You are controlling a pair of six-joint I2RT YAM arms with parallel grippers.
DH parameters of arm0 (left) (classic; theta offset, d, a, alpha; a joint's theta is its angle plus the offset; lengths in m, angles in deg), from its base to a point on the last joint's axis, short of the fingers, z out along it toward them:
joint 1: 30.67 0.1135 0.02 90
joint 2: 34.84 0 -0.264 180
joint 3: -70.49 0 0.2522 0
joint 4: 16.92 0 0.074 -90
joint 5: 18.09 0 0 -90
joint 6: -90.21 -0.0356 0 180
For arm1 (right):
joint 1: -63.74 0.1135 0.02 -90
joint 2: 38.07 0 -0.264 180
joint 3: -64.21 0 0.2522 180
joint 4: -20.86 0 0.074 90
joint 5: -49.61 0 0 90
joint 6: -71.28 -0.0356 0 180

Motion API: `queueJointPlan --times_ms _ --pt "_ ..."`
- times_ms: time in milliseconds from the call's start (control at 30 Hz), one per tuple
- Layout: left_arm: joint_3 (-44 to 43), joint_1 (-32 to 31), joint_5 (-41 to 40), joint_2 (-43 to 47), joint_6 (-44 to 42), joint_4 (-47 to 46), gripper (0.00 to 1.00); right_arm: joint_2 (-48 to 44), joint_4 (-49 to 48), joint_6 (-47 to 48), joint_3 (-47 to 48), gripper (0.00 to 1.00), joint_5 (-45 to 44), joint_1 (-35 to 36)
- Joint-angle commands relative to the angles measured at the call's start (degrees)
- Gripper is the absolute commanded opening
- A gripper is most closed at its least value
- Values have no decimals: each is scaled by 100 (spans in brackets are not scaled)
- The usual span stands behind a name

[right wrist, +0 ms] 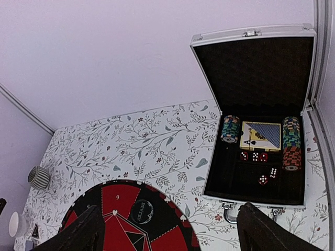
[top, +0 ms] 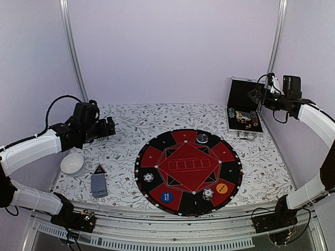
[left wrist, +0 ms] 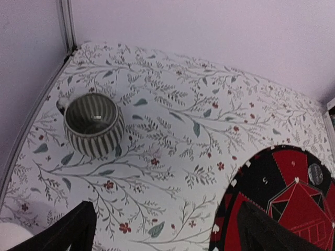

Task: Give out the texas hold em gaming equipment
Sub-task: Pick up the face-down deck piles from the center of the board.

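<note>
While both grippers hang spread, the poker kit sits split between mat, cloth and case

As the left gripper [top: 109, 127] hovers over the flowered tablecloth [top: 131, 123] at the left, we see its fingers [left wrist: 73, 230] set wide apart with nothing between them. Its wrist camera looks down on the ribbed cup [left wrist: 94, 124], upright near the back left corner. The right gripper [top: 255, 94] hangs high at the back right, in front of the silver case [top: 242, 94]. Its fingers [right wrist: 264, 232] are likewise wide apart and hold nothing. The case stands with its lid raised, and inside it we find chip stacks [right wrist: 230, 129], a boxed deck [right wrist: 259, 136] and red dice [right wrist: 254, 156].

On the round mat [top: 188, 157] at the table's middle we count 2 striped poker chips, the left chip [top: 149, 177] on the near-left part and the front chip [top: 208, 193] at the near edge. The front chip lies between the blue disc [top: 166, 197] and the orange disc [top: 222, 188]. A dark round disc [top: 202, 138] rests at the mat's far edge.

Left of the mat and apart from it, the grey-blue cards [top: 99, 184] lie stacked on the cloth, near a white bowl [top: 72, 163]
</note>
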Motion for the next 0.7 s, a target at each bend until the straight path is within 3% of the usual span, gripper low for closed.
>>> queueJointPlan --times_ms 0,167,400,667 --pt "43 -346 -403 -48 1804 2306 98 -235 -79 37 -373 89 150 27" --pt "330 -797 -217 -111 2753 3161 98 -306 -187 154 -595 89 202 30" --pt "433 -880 2 -426 3458 4122 98 -314 -206 335 -675 89 326 29" --pt "1044 -881 797 -362 3637 3766 98 -348 -289 391 -843 90 320 31"
